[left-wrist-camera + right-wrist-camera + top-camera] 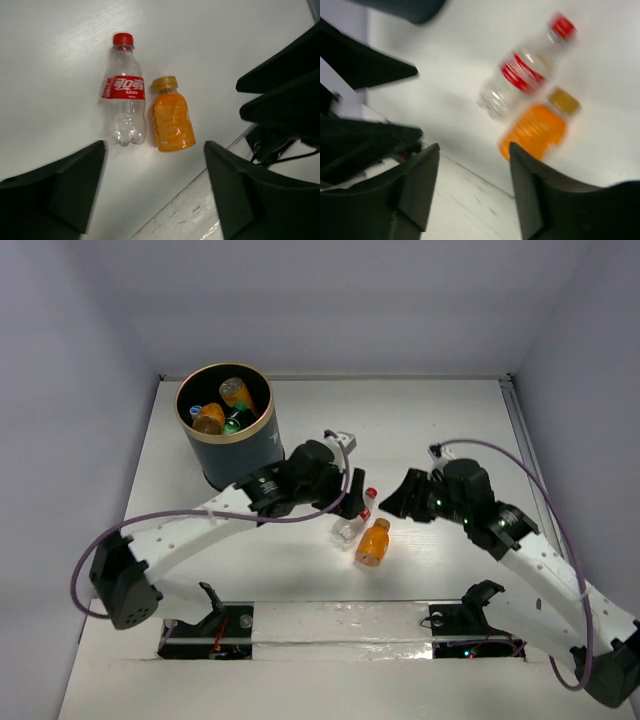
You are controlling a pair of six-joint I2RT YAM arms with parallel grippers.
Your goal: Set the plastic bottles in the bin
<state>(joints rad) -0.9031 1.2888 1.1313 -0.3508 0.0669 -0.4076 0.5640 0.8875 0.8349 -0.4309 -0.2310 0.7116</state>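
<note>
Your left gripper [154,150] hangs empty, jaws apart, directly above the clear bottle [125,100] and orange bottle [171,120], which lie side by side on the surface [60,60], so it can straddle one. Your right gripper [474,147], also apart and empty, stands beside them. The bin [228,455] sits behind the left gripper.

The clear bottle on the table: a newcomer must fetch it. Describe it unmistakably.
In the middle of the table, two bottles lie side by side. The clear bottle is nearer the bin, with red cap and label, unlike the orange bottle.
</note>
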